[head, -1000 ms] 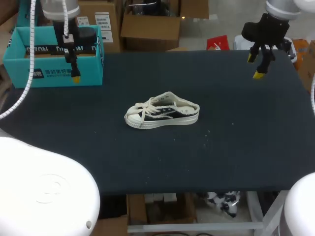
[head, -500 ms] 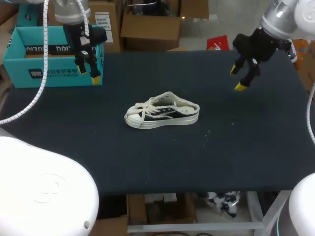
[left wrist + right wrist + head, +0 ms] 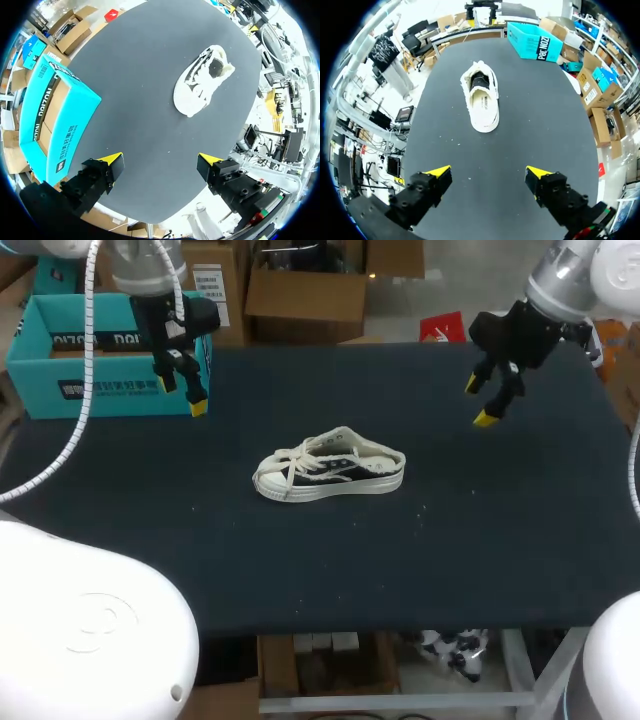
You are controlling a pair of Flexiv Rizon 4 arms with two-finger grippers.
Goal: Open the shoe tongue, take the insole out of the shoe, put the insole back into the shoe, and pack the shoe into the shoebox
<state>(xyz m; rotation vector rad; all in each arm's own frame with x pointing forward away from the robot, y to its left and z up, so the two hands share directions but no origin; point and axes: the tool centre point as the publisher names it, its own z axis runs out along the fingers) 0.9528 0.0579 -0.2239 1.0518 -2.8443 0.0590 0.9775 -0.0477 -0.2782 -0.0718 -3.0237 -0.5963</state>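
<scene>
Hovering released and empty, left claw and right claw are held clear of the shoe, lying ahead of both on the worktop, evidently pending approach from both sides.

Silver-white arms bear black fingers tipped yellow, with a white cable along the left.

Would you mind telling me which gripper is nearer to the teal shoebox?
Left. The left gripper hangs right beside the shoebox, at its end facing the shoe; the right gripper is across the table, on the shoe's other side.
</scene>
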